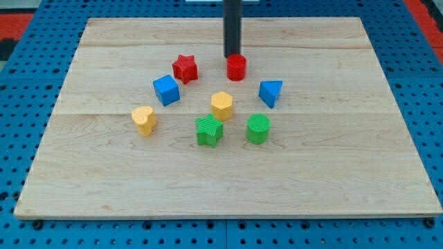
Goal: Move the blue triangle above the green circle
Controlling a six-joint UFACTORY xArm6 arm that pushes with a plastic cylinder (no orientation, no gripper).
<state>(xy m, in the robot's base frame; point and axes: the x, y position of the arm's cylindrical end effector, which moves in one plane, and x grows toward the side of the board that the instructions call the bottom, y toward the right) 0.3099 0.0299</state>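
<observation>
The blue triangle (270,92) lies on the wooden board (346,159), right of centre. The green circle (258,128) stands just below it and slightly to its left, a small gap between them. My tip (232,57) comes down from the view's top and ends at the upper edge of the red circle (237,68), up and to the left of the blue triangle.
A red star (185,68) and a blue cube (166,90) lie left of the tip. A yellow hexagon (221,105) sits at centre, a green star (209,131) below it, and a yellow heart (144,120) at the left.
</observation>
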